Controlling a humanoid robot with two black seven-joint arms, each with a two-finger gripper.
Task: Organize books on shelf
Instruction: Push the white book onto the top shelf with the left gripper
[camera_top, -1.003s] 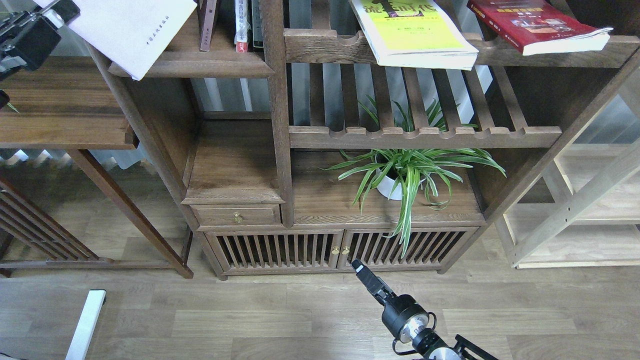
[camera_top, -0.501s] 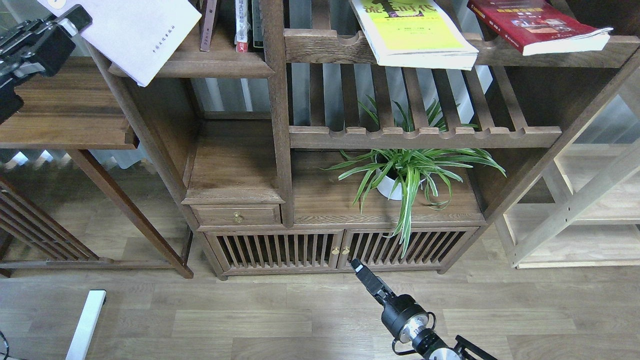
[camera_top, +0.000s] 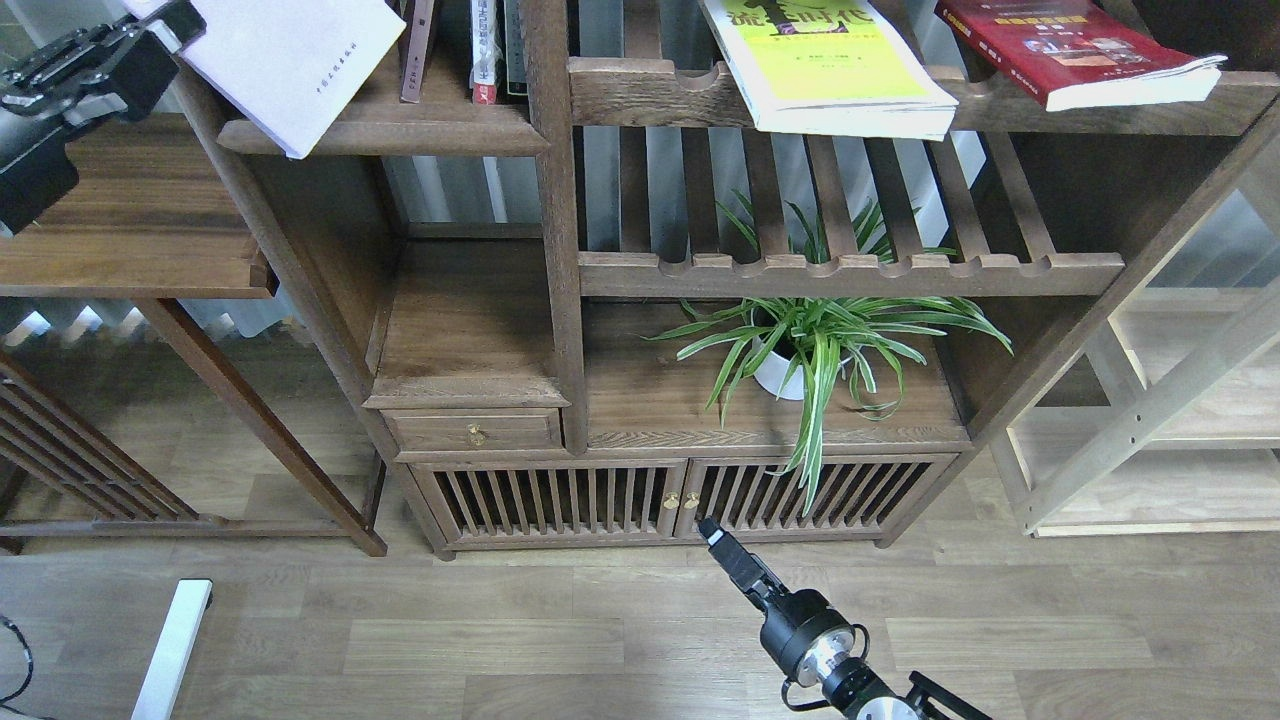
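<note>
Holding the pale lavender-white book (camera_top: 290, 60) by its upper left corner, the left gripper (camera_top: 170, 25) sits at the top left of the head view, clamped on that corner. From the left gripper the book slants down and to the right, and its lower corner overhangs the moulded front edge of the solid dark-brown shelf (camera_top: 440, 135). Further right of the left gripper, on the same shelf, a few upright books (camera_top: 485, 50) stand against the vertical post. Beyond that post, well to the right of the left gripper, the yellow-green book (camera_top: 820, 70) lies flat on the upper slatted rack (camera_top: 640, 95), its near edge jutting past the scalloped rail. The dark red book (camera_top: 1070, 50) lies further right again, also overhanging. Far below the left gripper and near the bottom of the view, the right gripper (camera_top: 715, 535) points up toward the cabinet doors (camera_top: 670, 500); it looks slim and dark, and whether its fingers are parted I cannot tell. Above the right gripper and a little to its right, a potted spider plant (camera_top: 820, 345) stands on the cabinet top.
</note>
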